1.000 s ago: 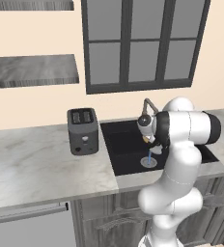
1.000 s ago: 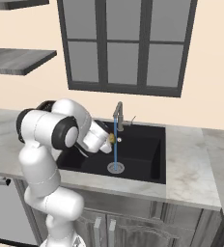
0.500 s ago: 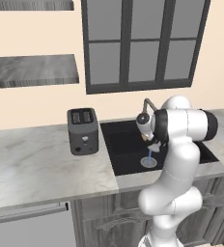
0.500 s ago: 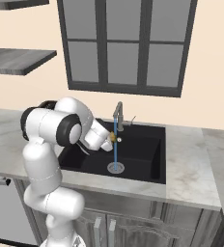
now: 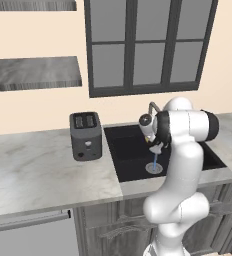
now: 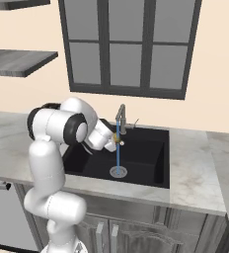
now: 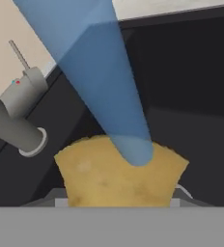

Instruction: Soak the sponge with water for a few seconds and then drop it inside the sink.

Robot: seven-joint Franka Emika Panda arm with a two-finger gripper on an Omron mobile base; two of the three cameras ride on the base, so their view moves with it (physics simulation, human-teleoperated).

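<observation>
Left base view: the white arm reaches over the black sink [image 5: 130,155], set into the marble table [image 5: 38,170]; the gripper [image 5: 154,145] hangs just under the faucet [image 5: 149,114] spout, at about 12 o'clock from the round drain [image 5: 154,168], and a speck of yellow-orange sponge [image 5: 152,148] shows between its tips. The water [image 5: 154,160] drops as a thin blue line from the gripper to the drain. A dark toaster [image 5: 85,135] stands on the table at 9 o'clock of the sink, close beside it. Right base view: the gripper [image 6: 116,143] meets the water [image 6: 118,154] beside the faucet [image 6: 120,118]; the sponge [image 6: 118,143] is a small yellow dot on the stream, above the drain [image 6: 118,172] and inside the sink [image 6: 151,153] outline. Hand view: the sponge [image 7: 119,171] sits at 6 o'clock, pinched narrowly in the gripper, with the water [image 7: 94,77] landing on its top face; the faucet [image 7: 17,120] body lies at 9 o'clock. Risks, as judgement: a small sideways drift would carry the sponge out of the narrow stream and cut the soak short; a release made off-centre could let it bounce toward the basin wall. Hard to make out: the fingertips are covered by the sponge in the hand view, and the arm's bulk masks part of the basin in both base views.
</observation>
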